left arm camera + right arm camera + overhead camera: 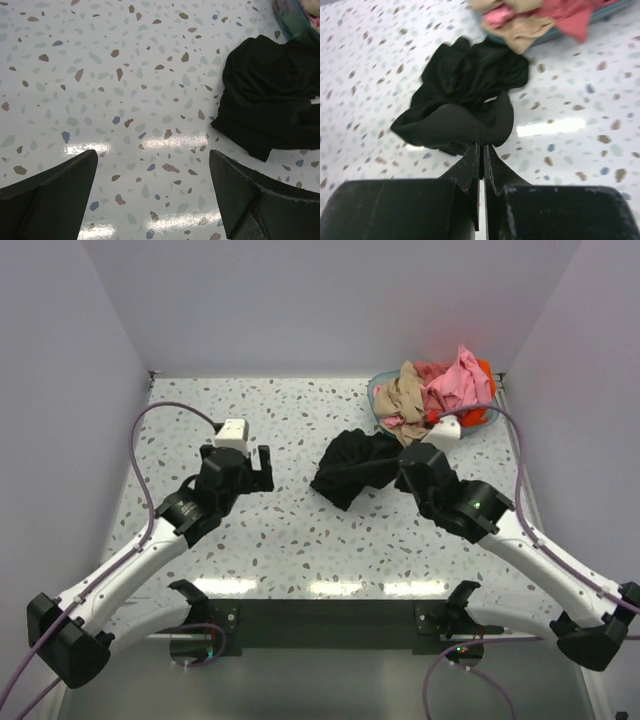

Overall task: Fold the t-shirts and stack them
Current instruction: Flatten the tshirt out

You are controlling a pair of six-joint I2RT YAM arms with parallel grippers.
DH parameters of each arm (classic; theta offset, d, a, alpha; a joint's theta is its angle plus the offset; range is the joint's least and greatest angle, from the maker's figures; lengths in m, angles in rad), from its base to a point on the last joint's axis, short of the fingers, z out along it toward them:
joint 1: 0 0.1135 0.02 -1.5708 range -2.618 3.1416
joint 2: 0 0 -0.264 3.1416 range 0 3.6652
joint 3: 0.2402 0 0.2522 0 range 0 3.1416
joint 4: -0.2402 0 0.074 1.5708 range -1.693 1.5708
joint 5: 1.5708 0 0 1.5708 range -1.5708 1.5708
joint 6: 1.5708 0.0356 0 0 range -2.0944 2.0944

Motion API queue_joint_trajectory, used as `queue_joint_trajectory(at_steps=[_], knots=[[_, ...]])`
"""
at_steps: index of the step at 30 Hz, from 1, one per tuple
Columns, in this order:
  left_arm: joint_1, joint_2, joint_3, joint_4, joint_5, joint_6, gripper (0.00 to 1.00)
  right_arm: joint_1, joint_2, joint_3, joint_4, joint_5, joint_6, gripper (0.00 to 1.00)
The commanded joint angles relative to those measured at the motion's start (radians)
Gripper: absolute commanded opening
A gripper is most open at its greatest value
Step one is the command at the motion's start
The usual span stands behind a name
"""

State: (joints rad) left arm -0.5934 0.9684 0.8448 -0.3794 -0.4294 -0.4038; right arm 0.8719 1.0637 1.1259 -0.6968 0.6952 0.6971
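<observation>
A crumpled black t-shirt point(358, 466) lies on the speckled table right of centre, also in the left wrist view point(272, 95) and in the right wrist view point(465, 95). My right gripper point(407, 472) point(482, 146) is shut on its right edge, the cloth bunched at the fingertips. Pink point(455, 383), tan point(403, 392) and orange-red point(485, 370) shirts are heaped in the teal basket point(478, 418) at the back right. My left gripper point(262, 468) point(152, 167) stands open over bare table to the left of the black shirt, nothing between its fingers.
White walls close in the table on the left, back and right. The basket point(555, 31) sits just behind the black shirt. Purple cables loop from both arms. The table's near edge point(320, 592) runs just beyond the arm bases.
</observation>
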Motion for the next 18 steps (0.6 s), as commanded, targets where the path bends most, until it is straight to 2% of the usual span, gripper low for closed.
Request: queue_joint_trajectory(at_steps=[1, 11, 15, 18], knots=[[-0.058, 0.027, -0.030, 0.052, 0.024, -0.052, 0.98, -0.109, -0.050, -0.006, -0.093, 0.058, -0.074, 0.00], [-0.319, 0.206, -0.062, 0.235, 0.047, -0.072, 0.98, -0.295, -0.068, -0.043, -0.086, 0.050, -0.114, 0.00], [-0.377, 0.298, -0.067, 0.348, 0.080, -0.056, 0.93, -0.326, -0.062, -0.044, -0.064, 0.010, -0.126, 0.00], [-0.439, 0.398, -0.032, 0.364, 0.061, -0.038, 0.91, -0.340, -0.057, -0.044, -0.049, -0.013, -0.128, 0.00]])
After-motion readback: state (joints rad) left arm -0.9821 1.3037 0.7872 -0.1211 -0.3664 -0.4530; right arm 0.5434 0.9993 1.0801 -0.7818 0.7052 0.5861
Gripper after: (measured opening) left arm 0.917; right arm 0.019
